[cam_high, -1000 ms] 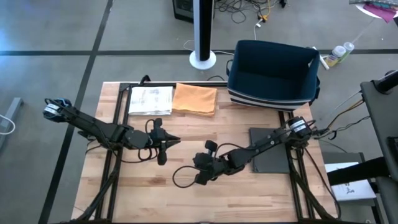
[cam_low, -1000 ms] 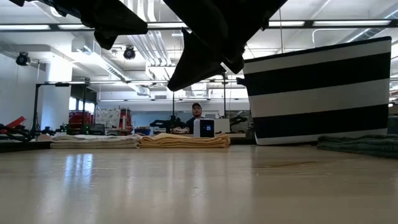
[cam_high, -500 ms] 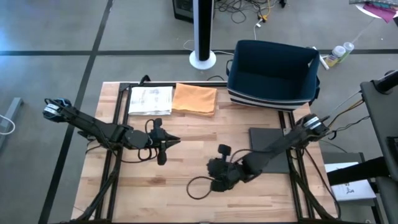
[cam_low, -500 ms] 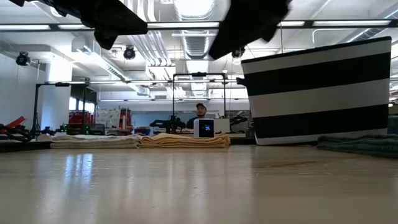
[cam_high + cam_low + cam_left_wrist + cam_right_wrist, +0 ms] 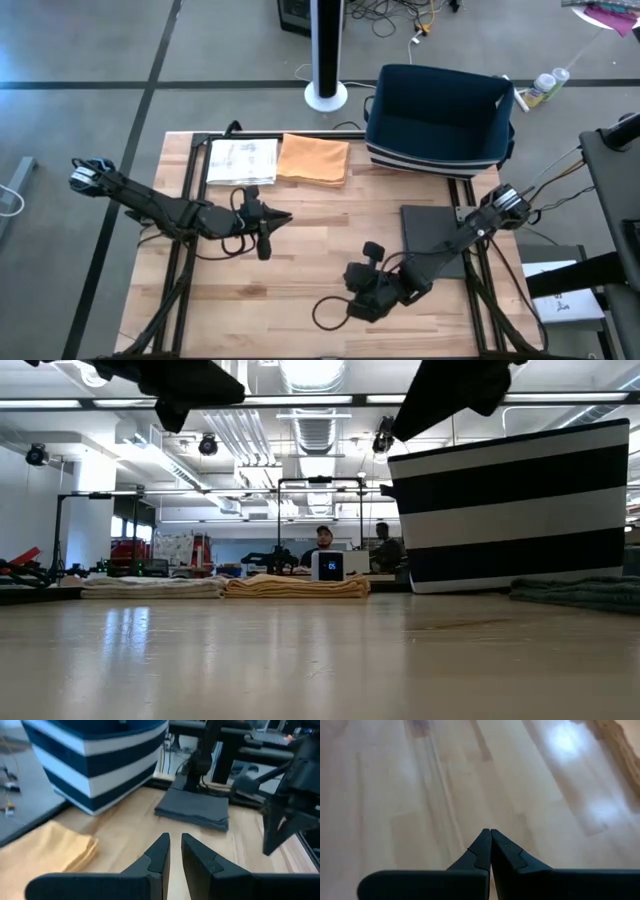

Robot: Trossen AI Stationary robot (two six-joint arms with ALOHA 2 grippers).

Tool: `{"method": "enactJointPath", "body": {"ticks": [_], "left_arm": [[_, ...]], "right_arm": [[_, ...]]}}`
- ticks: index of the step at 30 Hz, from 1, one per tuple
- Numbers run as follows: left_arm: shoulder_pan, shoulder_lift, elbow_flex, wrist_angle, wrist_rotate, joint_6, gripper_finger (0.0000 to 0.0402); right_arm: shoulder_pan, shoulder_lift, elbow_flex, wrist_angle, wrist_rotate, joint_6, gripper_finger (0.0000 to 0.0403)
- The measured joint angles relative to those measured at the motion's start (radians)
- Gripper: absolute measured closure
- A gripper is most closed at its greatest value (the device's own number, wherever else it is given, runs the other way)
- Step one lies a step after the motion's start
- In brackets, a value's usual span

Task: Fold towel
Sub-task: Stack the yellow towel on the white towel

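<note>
Right claw (image 5: 490, 832) closed, empty, arms cropped low

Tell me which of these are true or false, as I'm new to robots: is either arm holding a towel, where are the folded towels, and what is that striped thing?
1. The right gripper is holding a towel. False: it is shut on nothing, above bare wood.
2. An orange towel lies folded at the table's far edge. True.
3. The striped basket stands on the floor beside the table. False: it stands on the table's far right corner.
4. A dark grey towel lies folded near the right arm's base. True.
5. The left gripper is pressing on the orange towel. False: it is over bare wood, apart from it, holding nothing.
</note>
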State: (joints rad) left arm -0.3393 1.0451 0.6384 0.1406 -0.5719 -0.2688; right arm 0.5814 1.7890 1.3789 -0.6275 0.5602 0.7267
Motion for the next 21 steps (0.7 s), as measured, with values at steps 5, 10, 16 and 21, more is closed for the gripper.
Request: {"method": "enactJointPath", "body": {"ticks": [5, 10, 16, 21], "left_arm": [[0.001, -0.003, 0.022, 0.023, -0.006, 0.106, 0.0363], [0.003, -0.002, 0.071, 0.017, -0.014, 0.116, 0.0363], [0.061, -0.006, 0.132, -0.297, -0.193, -0.009, 0.0363], [0.186, -0.008, 0.152, -0.674, -0.196, -0.332, 0.0358]], "right_arm": [[0.011, 0.006, 0.000, 0.018, 0.009, 0.040, 0.0403], [0.010, 0.006, 0.000, 0.049, 0.038, 0.031, 0.0403], [0.017, 0.016, -0.003, 0.142, 0.179, 0.012, 0.0403], [0.039, 0.086, -0.005, 0.343, 0.325, -0.108, 0.0403]]}}
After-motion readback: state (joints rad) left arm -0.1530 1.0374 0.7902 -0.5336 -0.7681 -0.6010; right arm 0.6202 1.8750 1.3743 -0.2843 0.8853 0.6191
